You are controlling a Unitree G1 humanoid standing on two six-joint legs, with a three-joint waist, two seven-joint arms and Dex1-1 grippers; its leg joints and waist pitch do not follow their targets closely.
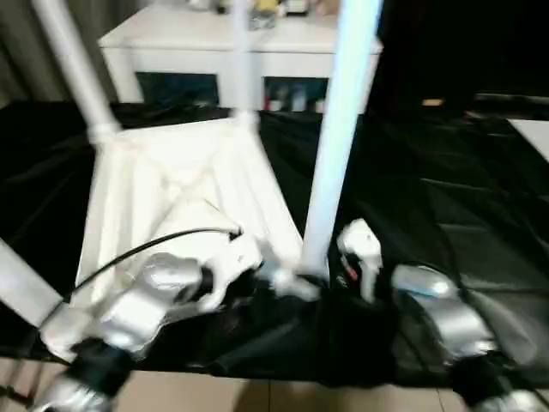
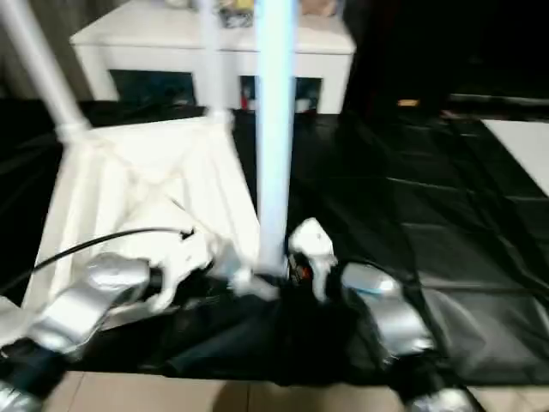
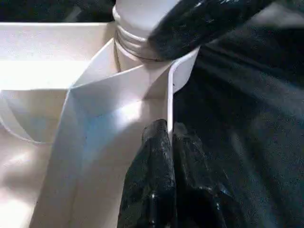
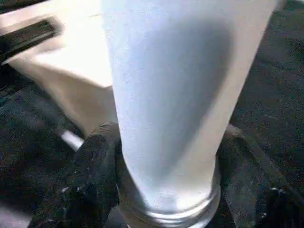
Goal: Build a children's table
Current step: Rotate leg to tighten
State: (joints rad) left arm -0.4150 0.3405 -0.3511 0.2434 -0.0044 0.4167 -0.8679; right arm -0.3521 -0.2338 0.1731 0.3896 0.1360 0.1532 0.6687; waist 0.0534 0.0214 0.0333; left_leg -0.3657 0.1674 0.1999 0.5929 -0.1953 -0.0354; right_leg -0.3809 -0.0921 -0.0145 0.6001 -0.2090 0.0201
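Nearest the camera, silver forearms reach over the worktop's near edge. The left gripper has its fingers pressed together on the thin rim wall of the tabletop, right by the near corner socket. The right gripper straddles the base of the near leg, one finger on each side; whether the fingers are really squeezing the tube cannot be told.

The tabletop lies ribs-up on the black cloth toward the worktop's left side. Two more legs stand in its far corners, and another leg shows at the near left corner.

Risks, as judged:
- Near leg leans slightly; if not fully seated in the socket, it may tip or pop out once let go.
- Left pinch on the thin rim is shallow, so it may slip and the tabletop may skid on the slick cloth.
- Sideways push on the leg could lever the light tabletop up.
- White cabinet behind is close to the tall legs.
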